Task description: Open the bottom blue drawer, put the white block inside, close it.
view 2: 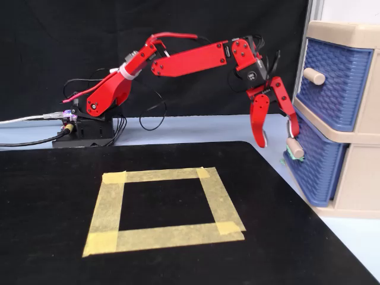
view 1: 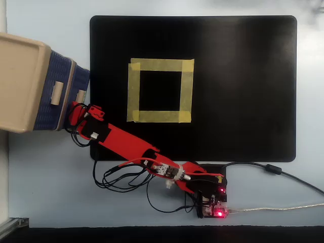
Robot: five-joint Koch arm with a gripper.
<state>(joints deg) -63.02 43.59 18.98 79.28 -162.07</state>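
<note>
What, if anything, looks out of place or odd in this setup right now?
The white block is nowhere visible: the yellow tape square frames only bare mat. Otherwise nothing stands out; the open gripper sits at the bottom blue drawer handle.

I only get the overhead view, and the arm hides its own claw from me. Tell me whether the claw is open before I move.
Observer: In the fixed view the claw is open, with its jaws spread wide and pointing down.
Operator: Tell me where it sits against the bottom blue drawer.
Observer: One finger ends right at the beige handle of the bottom blue drawer. I cannot tell whether they touch. The other finger hangs free, away from the cabinet.
Operator: Report the upper drawer.
Observer: The upper drawer has its handle well above the claw's tips, with nothing on it.
</note>
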